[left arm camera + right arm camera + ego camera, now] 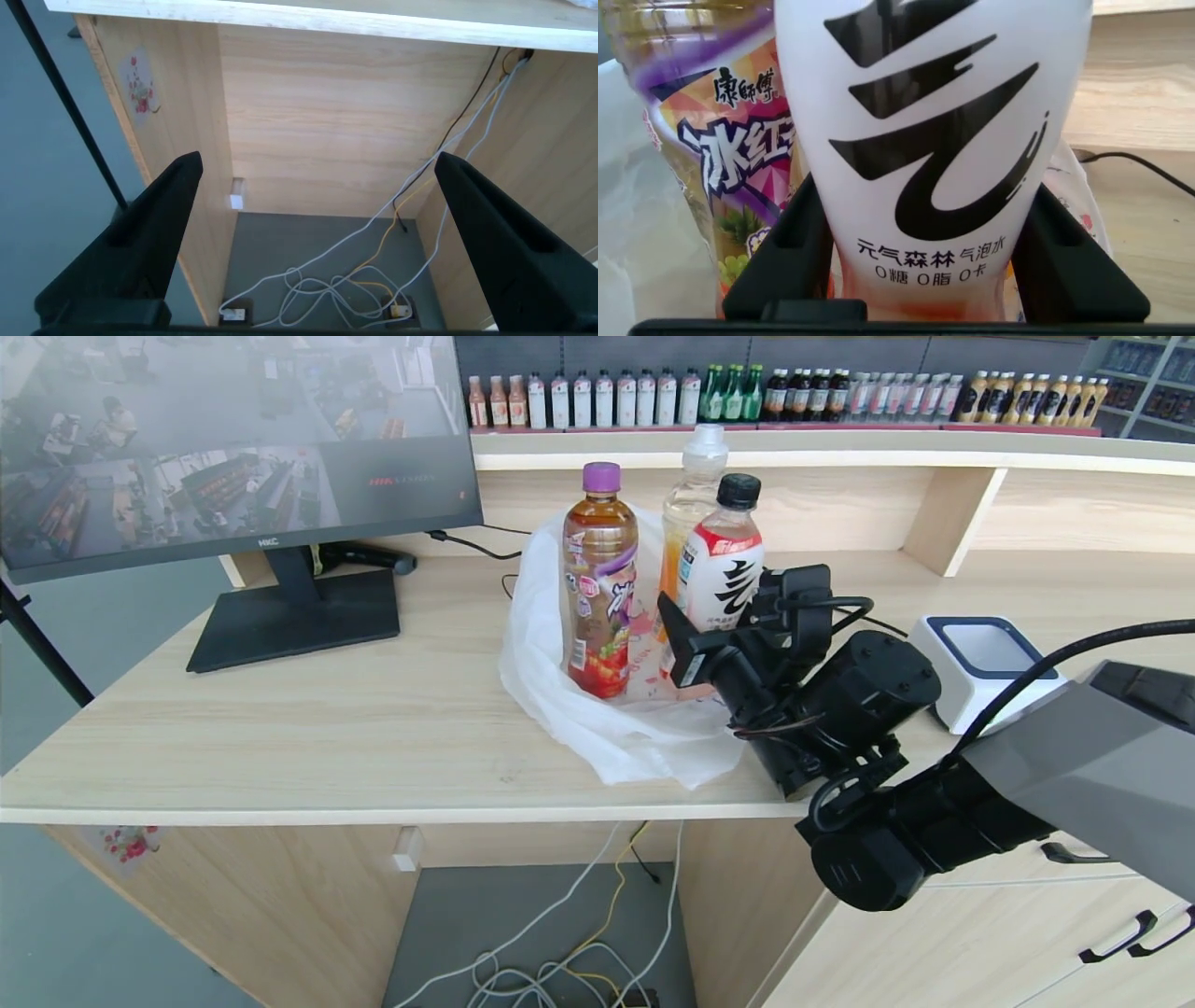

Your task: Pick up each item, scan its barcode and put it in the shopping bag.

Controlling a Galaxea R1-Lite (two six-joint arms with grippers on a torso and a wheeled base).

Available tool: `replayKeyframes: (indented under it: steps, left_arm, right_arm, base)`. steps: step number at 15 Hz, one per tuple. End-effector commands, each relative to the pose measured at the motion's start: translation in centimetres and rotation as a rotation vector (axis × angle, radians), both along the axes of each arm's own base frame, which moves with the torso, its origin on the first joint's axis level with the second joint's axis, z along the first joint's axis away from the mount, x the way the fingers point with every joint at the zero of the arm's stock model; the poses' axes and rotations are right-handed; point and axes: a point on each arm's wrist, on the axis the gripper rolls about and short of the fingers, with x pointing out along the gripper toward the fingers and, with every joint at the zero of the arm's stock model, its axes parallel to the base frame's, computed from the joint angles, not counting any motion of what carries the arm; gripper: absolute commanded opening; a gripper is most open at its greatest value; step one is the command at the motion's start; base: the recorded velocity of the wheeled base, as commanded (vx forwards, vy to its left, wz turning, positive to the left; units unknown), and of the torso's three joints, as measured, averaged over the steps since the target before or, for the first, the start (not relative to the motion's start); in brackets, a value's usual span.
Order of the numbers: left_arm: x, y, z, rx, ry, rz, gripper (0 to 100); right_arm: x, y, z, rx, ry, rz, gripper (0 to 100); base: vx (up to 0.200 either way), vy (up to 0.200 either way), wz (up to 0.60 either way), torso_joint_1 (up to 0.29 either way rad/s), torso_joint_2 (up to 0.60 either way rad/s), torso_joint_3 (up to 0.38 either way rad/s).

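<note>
A white-labelled bottle with a black cap stands upright at the right edge of the white shopping bag. My right gripper is shut on the bottle's lower body. In the right wrist view the black fingers press both sides of the white bottle. A brown tea bottle with a purple cap and a pale yellow bottle with a white cap stand inside the bag. My left gripper hangs open below the counter's front edge, holding nothing.
A white box scanner sits on the counter right of the bag. A monitor on a black stand occupies the back left, with a black handheld device behind it. Loose cables lie under the counter.
</note>
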Motion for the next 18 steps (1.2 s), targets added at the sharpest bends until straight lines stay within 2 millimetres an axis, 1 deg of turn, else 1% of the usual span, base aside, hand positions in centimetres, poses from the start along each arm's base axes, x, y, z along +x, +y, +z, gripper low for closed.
replayKeyframes:
  steps: [1, 18]
  left_arm:
    - [0.0, 0.0, 0.0, 0.0, 0.0, 0.0, 100]
    - [0.0, 0.0, 0.0, 0.0, 0.0, 0.0, 100]
  right_arm:
    - [-0.2, -0.2, 0.4, 0.0, -0.009, -0.003, 0]
    - [0.8, 0.6, -2.1, -0.059, 0.021, 0.026, 0]
  base:
    - [0.0, 0.0, 0.0, 0.0, 0.0, 0.0]
    - [0.0, 0.0, 0.0, 0.0, 0.0, 0.0]
